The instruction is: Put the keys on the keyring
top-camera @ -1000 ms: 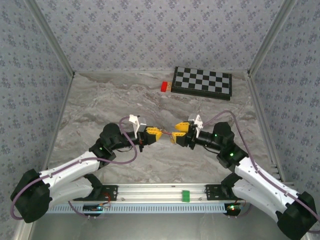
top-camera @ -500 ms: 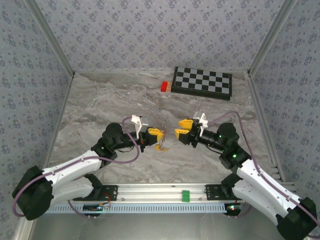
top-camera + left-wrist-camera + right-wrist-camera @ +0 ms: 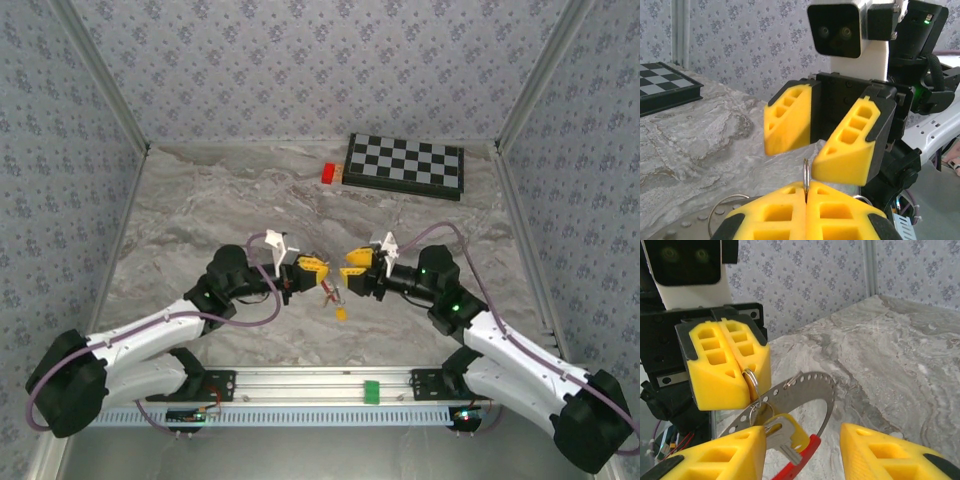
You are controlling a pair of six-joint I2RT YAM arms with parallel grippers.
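Clenched on split ring (image 3: 751,381) with left fingers (image 3: 715,365). Dangling just beneath, clear of the surface: key (image 3: 782,432) and keyring (image 3: 812,390), key's long axis roughly downward. Straight ahead of released right fingers (image 3: 715,457), near their tips; likely a right-arm reach.

The bench (image 3: 200,210) has a grey top with paler marble-like veins running across it, and it is walled in on three sides. Toward 1 o'clock, close to the far wall, a folded chessboard (image 3: 405,165) lies flat, its black and white squares facing up and its long side running roughly along the far edge. Just beside its left end, at about 12 o'clock, a small red block (image 3: 328,173) rests on the surface. At 6 o'clock a metal rail (image 3: 300,380) runs along the near edge, with a small green piece (image 3: 372,391) sitting on it.
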